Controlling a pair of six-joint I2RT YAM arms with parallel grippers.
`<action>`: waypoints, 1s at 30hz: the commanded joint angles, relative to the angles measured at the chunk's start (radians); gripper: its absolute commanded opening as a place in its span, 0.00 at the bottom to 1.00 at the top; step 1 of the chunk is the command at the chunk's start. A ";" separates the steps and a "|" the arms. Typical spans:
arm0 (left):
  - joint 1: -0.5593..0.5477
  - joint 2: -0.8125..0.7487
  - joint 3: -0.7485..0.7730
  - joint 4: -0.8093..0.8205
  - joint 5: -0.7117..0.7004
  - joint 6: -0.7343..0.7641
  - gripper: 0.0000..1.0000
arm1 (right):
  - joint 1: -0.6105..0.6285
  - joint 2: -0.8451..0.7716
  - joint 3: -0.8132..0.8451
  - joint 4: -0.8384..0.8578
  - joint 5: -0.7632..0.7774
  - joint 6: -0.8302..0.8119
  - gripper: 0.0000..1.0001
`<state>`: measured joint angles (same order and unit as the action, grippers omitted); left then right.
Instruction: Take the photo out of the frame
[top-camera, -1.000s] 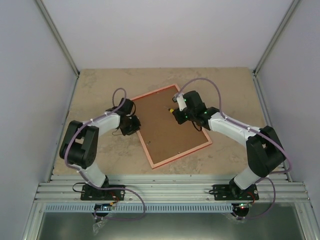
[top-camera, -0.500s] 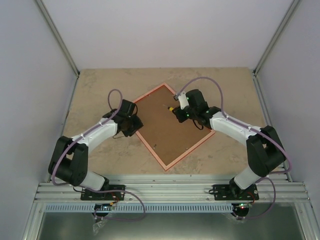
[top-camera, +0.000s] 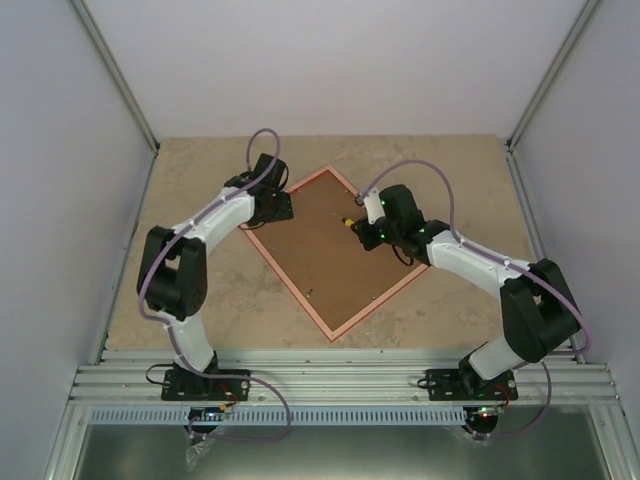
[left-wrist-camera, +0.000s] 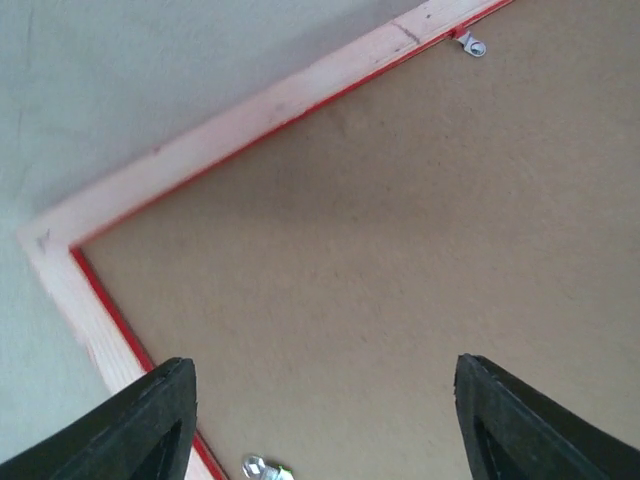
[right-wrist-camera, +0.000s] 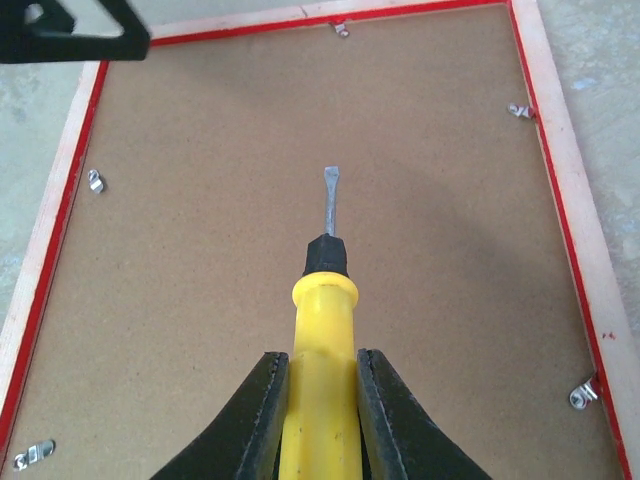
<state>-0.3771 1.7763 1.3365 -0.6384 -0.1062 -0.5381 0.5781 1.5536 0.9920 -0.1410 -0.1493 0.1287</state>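
The right gripper (right-wrist-camera: 318, 400) is pinching the yellow handle of a screwdriver (right-wrist-camera: 322, 290), its blade pointing forward over the backing board (right-wrist-camera: 200, 250). The left gripper (left-wrist-camera: 320, 415) is hovering with its fingers spread, holding nothing.

Risk: nothing is pinning the frame (left-wrist-camera: 250, 105), so blade pressure on a clip (right-wrist-camera: 95, 180) is likely to slide or rotate it. A slipping blade could also gouge the board.

The frame is lying face down beneath both sets of fingers, with one corner ahead-left of the left fingers. The photo is lying hidden under the board, below the fingers.
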 joint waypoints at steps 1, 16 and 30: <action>0.017 0.102 0.116 -0.046 -0.063 0.233 0.75 | -0.004 -0.049 -0.034 0.026 -0.018 -0.001 0.01; 0.155 0.442 0.429 -0.013 0.174 0.378 0.83 | -0.004 -0.070 -0.039 -0.035 -0.059 -0.035 0.00; 0.181 0.559 0.516 -0.048 0.271 0.398 0.78 | -0.004 -0.061 -0.027 -0.047 -0.053 -0.035 0.00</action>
<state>-0.2016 2.3035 1.8313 -0.6575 0.1379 -0.1566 0.5781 1.5063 0.9600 -0.1810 -0.1986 0.1051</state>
